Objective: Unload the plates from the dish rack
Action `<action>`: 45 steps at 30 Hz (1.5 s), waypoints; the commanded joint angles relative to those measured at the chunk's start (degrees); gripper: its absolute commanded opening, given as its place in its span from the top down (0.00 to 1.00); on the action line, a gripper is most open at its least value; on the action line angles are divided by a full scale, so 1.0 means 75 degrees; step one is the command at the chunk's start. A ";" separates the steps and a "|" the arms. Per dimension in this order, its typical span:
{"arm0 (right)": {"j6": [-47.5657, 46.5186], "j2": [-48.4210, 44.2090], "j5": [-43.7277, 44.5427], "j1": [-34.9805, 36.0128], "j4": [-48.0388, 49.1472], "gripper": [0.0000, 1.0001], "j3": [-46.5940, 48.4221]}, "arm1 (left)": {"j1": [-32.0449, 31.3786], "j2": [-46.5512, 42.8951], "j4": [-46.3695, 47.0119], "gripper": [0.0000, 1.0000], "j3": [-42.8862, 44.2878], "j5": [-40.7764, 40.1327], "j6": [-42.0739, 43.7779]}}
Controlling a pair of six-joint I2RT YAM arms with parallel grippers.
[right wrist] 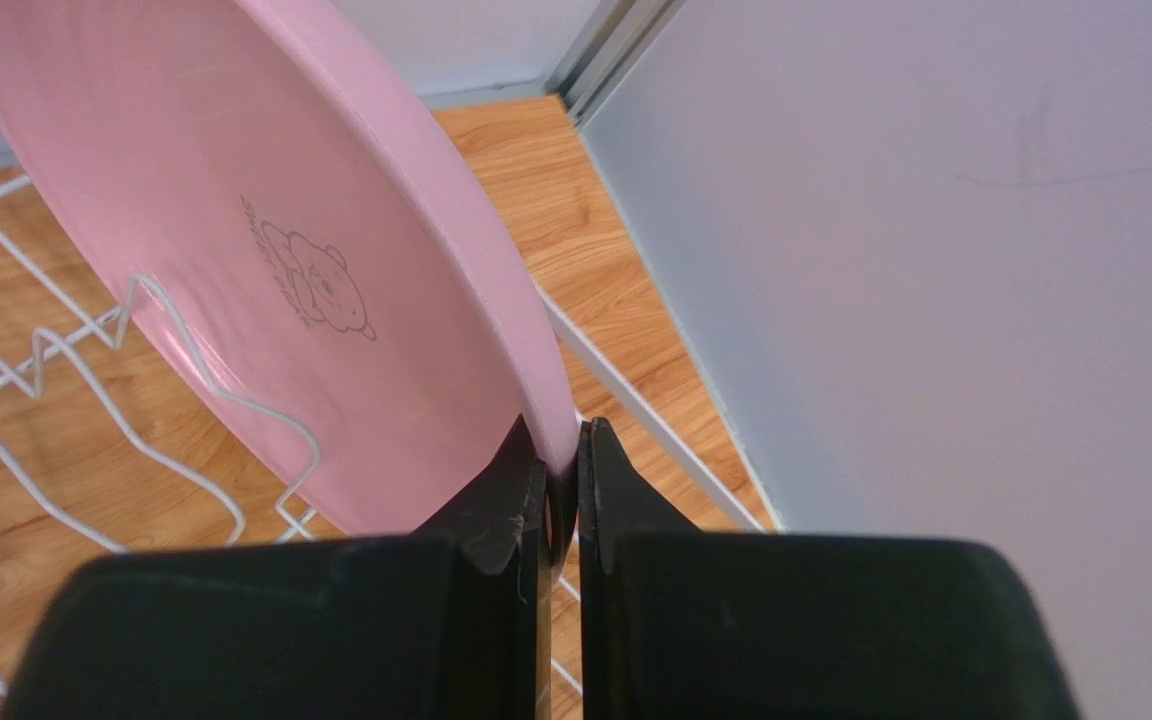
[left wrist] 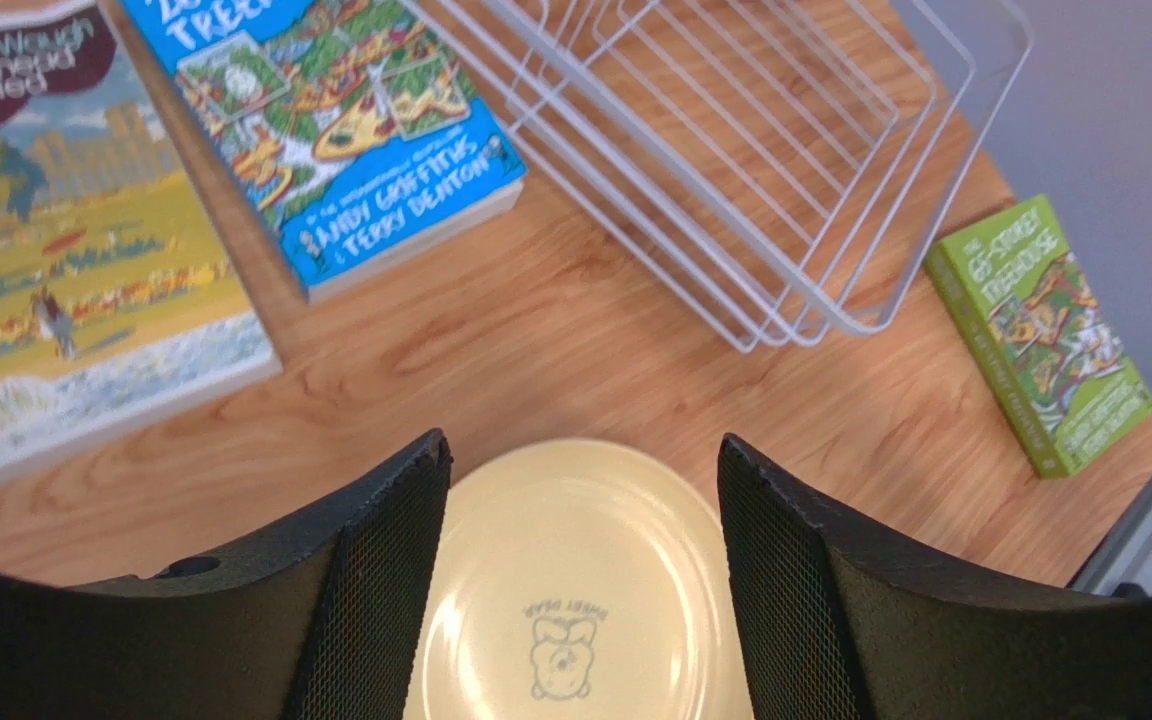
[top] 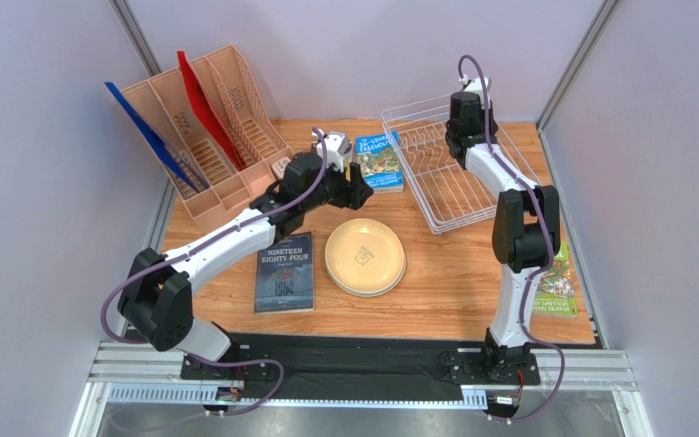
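Observation:
The white wire dish rack stands at the back right of the table. In the right wrist view a pink plate stands on edge among the rack's tines, and my right gripper is shut on its rim. In the top view that arm hides the pink plate. A pale yellow plate lies flat on a low stack at the table's middle. My left gripper hovers open just behind the yellow plate, holding nothing.
A peach file organiser with a blue and a red folder stands at the back left. Books lie around: a blue one beside the rack, a dark one left of the yellow plate, a green one at the right edge.

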 commanded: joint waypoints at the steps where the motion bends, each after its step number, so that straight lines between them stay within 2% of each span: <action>1: -0.0372 -0.1179 0.1308 0.0110 0.1675 1.00 -0.0208 | -0.0014 0.0306 -0.0064 0.27 0.0741 0.0348 0.0158; 4: -0.0479 -0.1625 0.1566 0.0122 0.1934 1.00 -0.0536 | -0.0025 0.0540 -0.0076 0.26 0.1034 0.0500 0.0123; 7: 0.0079 -0.2210 0.1567 0.0122 0.1316 1.00 -0.0689 | -0.0014 0.0902 0.0321 0.23 0.1245 0.0722 0.0029; 11: 0.1814 -0.3253 -0.0126 0.0099 -0.1362 1.00 -0.0701 | -0.0014 0.1676 0.0977 0.22 0.2040 0.1413 -0.0251; 14: 0.2728 -0.4003 -0.1532 0.0110 -0.2620 1.00 -0.0805 | -0.0002 0.2333 0.1667 0.22 0.2521 0.1952 -0.0684; 17: 0.3326 -0.4823 -0.2636 0.0099 -0.3137 1.00 -0.1321 | 0.0010 0.2872 0.2230 0.22 0.2920 0.2409 -0.1235; 24: 0.4417 -0.6054 -0.4911 0.0098 -0.3363 1.00 -0.2620 | -0.0002 0.2979 0.3368 0.21 0.2700 0.2586 -0.1892; 31: 0.5496 -0.7004 -0.6764 0.0087 -0.2473 1.00 -0.4285 | 0.0022 0.2827 0.4224 0.21 0.2102 0.2516 -0.2221; 36: 0.5697 -0.7355 -0.6965 0.0005 -0.2285 1.00 -0.4672 | 0.0021 0.2675 0.4365 0.21 0.1786 0.2399 -0.2186; 45: 0.5556 -0.7380 -0.6285 -0.0452 -0.2508 1.00 -0.4744 | 0.0057 0.1644 0.3885 0.21 0.1012 0.1732 -0.1518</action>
